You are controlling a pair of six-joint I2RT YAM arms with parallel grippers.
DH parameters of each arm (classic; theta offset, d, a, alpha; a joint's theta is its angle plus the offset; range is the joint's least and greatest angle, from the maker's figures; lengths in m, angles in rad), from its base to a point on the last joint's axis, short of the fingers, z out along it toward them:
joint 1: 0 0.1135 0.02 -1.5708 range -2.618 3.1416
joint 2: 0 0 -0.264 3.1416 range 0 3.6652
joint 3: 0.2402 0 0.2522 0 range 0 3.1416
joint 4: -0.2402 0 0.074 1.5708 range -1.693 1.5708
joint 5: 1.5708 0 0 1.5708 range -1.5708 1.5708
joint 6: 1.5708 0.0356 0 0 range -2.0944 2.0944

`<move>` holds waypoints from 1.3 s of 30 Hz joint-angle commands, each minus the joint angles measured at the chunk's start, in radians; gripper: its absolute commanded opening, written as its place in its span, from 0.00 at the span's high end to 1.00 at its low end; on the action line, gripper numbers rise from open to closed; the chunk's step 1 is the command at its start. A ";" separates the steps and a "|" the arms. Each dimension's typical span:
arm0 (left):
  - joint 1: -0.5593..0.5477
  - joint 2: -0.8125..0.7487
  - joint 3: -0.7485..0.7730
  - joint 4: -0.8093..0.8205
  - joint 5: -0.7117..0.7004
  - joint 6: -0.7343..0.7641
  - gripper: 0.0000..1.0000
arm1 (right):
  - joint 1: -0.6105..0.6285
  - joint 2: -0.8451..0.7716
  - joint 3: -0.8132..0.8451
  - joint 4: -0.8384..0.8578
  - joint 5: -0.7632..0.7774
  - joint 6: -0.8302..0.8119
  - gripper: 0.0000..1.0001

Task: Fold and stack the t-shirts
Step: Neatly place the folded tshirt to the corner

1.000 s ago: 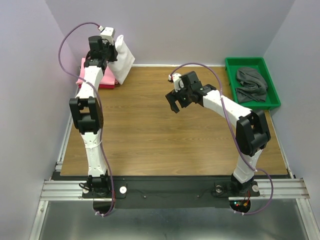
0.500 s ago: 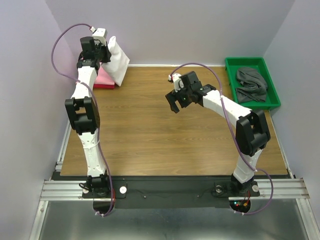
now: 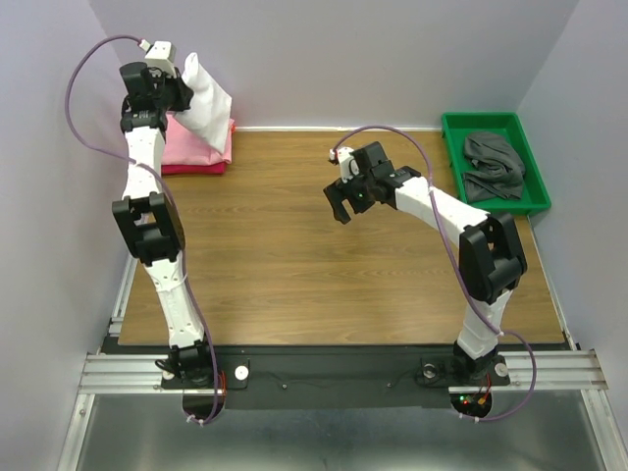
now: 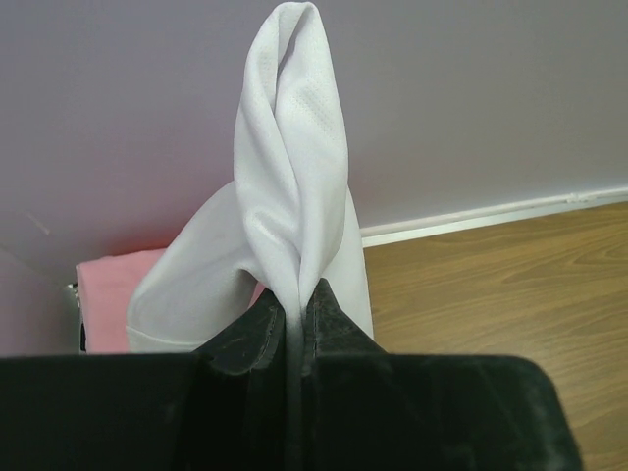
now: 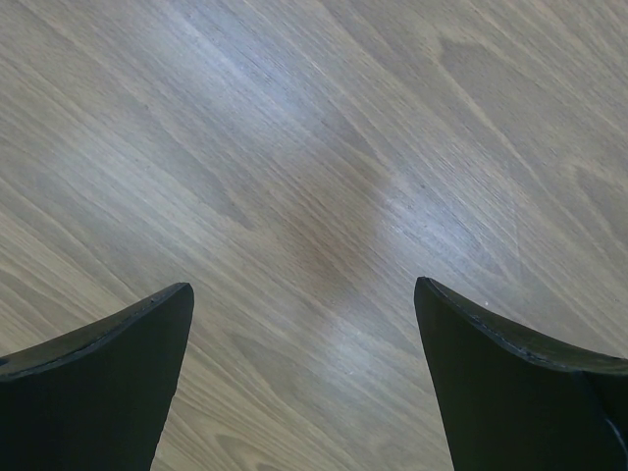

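One soft white cloth t-shirt (image 4: 294,167) hangs bunched from your left gripper (image 4: 291,312), its jaws pinched tight on a fold, above the folded pink cloth t-shirt (image 3: 201,157) at the far left corner. Lower it flat and square onto the pink one before releasing, or it will likely slump. Your right gripper (image 3: 340,206) hovers wide open and empty over the wooden table (image 3: 294,265).

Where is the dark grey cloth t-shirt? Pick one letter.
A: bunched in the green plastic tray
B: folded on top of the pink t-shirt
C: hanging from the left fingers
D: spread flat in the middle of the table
A: the dark grey cloth t-shirt lies bunched inside the green plastic tray at the far right; the left fingers pinch the white cloth t-shirt instead.
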 commanded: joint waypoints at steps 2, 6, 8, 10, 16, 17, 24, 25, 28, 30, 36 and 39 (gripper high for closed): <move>0.042 0.045 0.068 0.041 0.081 -0.039 1.00 | -0.005 0.018 0.052 0.016 -0.013 0.012 0.00; 0.055 0.085 0.060 0.031 0.103 -0.042 1.00 | -0.005 0.029 0.058 0.016 -0.013 0.015 0.00; 0.059 0.101 0.063 0.025 0.104 -0.042 1.00 | -0.005 0.032 0.060 0.014 -0.013 0.019 0.00; 0.064 0.118 0.065 0.025 0.094 -0.038 1.00 | -0.005 0.035 0.060 0.016 -0.016 0.020 0.00; 0.084 0.176 0.114 0.019 0.052 0.004 1.00 | -0.005 0.038 0.058 0.014 -0.018 0.022 0.00; 0.087 0.180 0.120 0.018 0.046 0.011 1.00 | -0.005 0.038 0.057 0.013 -0.018 0.023 0.00; 0.116 0.196 0.135 0.031 0.029 0.097 1.00 | -0.005 0.042 0.057 0.013 -0.023 0.028 0.00; 0.125 0.202 0.141 0.033 0.028 0.106 1.00 | -0.004 0.042 0.057 0.013 -0.023 0.025 0.00; 0.137 0.225 0.166 0.021 0.023 0.152 0.97 | -0.005 0.047 0.057 0.013 -0.024 0.025 0.00; 0.140 0.242 0.169 0.012 0.012 0.186 0.86 | -0.005 0.048 0.060 0.011 -0.026 0.026 0.00; 0.166 0.259 0.178 0.018 -0.029 0.212 0.49 | -0.005 0.048 0.063 0.006 -0.026 0.026 0.00; 0.180 0.254 0.194 0.021 -0.058 0.202 0.42 | -0.005 0.039 0.060 0.005 -0.027 0.022 0.00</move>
